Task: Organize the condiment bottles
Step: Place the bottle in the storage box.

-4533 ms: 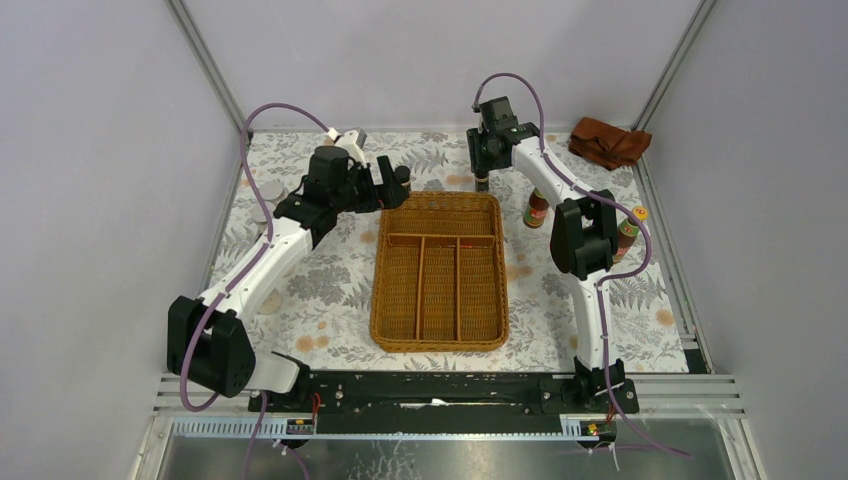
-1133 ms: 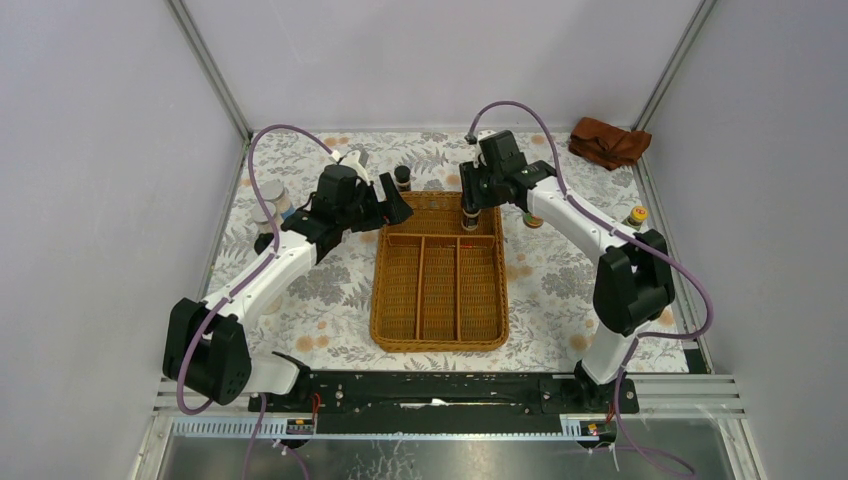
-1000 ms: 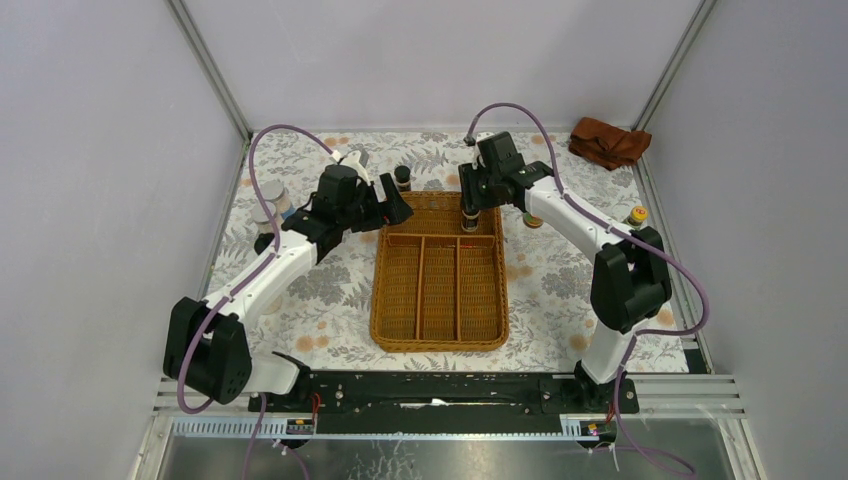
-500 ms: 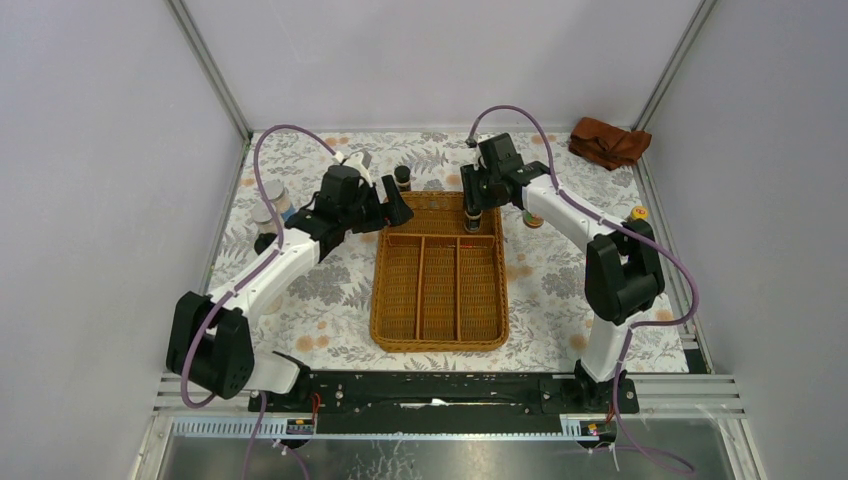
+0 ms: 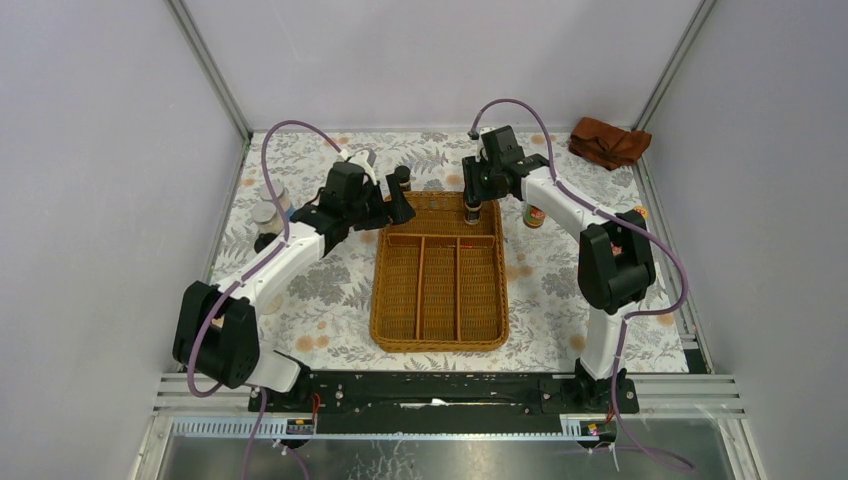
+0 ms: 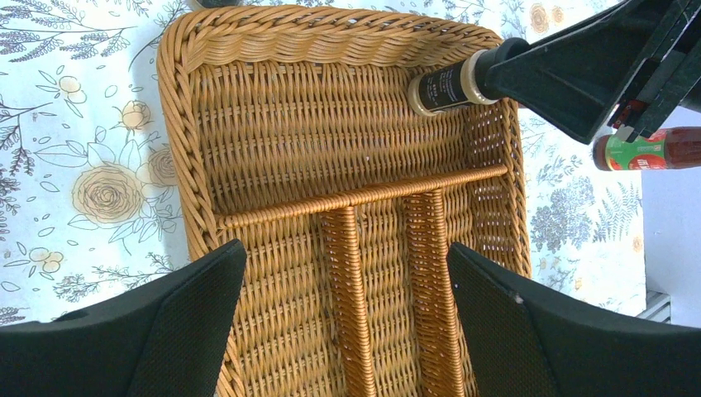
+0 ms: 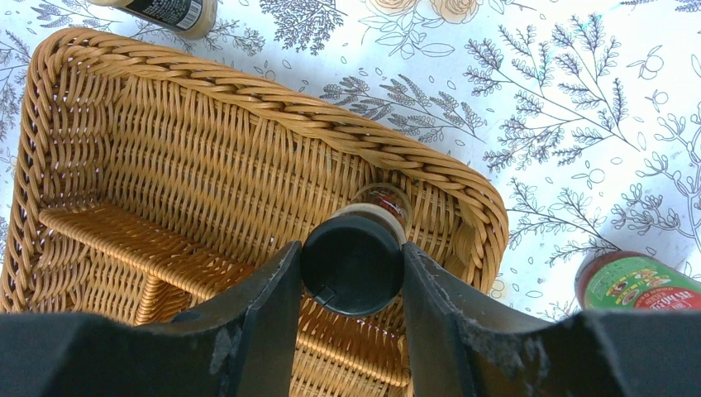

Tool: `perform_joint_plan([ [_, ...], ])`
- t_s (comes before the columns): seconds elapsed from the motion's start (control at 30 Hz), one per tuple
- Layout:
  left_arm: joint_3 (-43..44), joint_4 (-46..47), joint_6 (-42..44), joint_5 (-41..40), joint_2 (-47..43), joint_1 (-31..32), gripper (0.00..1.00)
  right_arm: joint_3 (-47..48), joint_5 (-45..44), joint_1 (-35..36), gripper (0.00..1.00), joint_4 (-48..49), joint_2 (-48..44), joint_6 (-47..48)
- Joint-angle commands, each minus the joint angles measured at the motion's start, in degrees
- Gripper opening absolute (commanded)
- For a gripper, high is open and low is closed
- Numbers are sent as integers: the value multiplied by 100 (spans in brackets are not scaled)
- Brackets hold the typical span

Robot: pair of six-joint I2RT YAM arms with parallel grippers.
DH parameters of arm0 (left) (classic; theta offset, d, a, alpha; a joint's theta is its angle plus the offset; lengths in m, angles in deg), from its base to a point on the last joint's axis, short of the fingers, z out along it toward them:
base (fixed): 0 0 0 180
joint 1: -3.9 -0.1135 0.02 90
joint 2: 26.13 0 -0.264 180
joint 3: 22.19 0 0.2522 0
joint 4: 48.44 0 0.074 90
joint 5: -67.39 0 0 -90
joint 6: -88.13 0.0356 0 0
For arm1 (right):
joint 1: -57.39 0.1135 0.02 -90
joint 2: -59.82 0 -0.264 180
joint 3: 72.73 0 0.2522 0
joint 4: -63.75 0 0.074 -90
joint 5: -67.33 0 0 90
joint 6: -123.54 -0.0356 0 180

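Observation:
A tiny dark black-capped bottle hangs upright in my right gripper, which is shut on its cap. It sits low inside the far right corner of the wicker tray's cross compartment, seen from above as the bottle under the right gripper. My left gripper stands open over the tray with nothing between its fingers. The left gripper is at the tray's far left corner, next to a second tiny dark bottle standing on the table behind the tray.
A red sauce bottle stands just right of the tray. Another, yellow-capped, is mostly hidden behind the right arm. A silver-lidded shaker stands at the far left. A rust-brown cloth lies in the back right corner.
The right gripper has carried the tiny bottle forward into the tray's far right corner. The left gripper has come down a little.

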State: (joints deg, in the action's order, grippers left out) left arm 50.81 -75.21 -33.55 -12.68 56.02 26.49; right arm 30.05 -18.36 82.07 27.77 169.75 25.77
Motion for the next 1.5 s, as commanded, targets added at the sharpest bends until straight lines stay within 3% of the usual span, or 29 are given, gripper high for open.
perform_joint_plan([
  [0.0,221,44,167,-140,126,61,95,276,184,-67,0,136,103,30],
  [0.13,243,44,188,-141,188,58,95,236,177,-87,0,136,116,37],
  [0.2,256,44,188,-141,200,53,95,222,154,-81,6,138,121,30],
  [0.37,279,52,204,-134,227,53,95,210,147,-78,45,91,125,48],
  [0.5,287,62,205,-132,237,53,95,187,140,-78,64,73,104,56],
  [0.7,310,70,191,-108,262,53,95,258,135,-78,70,44,65,98],
  [1.47,656,-125,242,-352,95,53,95,1326,323,-53,71,-196,-88,274],
])
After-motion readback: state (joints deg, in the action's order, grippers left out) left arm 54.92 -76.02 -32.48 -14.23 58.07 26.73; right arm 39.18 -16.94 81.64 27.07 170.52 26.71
